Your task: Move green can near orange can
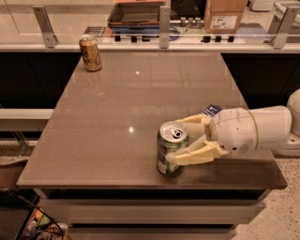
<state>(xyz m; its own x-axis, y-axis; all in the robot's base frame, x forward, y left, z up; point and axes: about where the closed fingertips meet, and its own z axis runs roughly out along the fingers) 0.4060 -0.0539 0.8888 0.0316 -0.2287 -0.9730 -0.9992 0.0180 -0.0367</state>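
The green can (169,152) stands upright on the grey table (140,98), near its front edge, right of centre. My gripper (182,140) reaches in from the right with its cream fingers (194,156) on both sides of the can, closed against it. The can rests on the table. The orange can (90,53) stands upright at the table's far left corner, far from the green can.
A small blue object (211,110) lies on the table behind the gripper's wrist. A glass rail with metal posts (163,26) runs along the table's far edge. Behind it are a tray (136,11) and a cardboard box (224,15).
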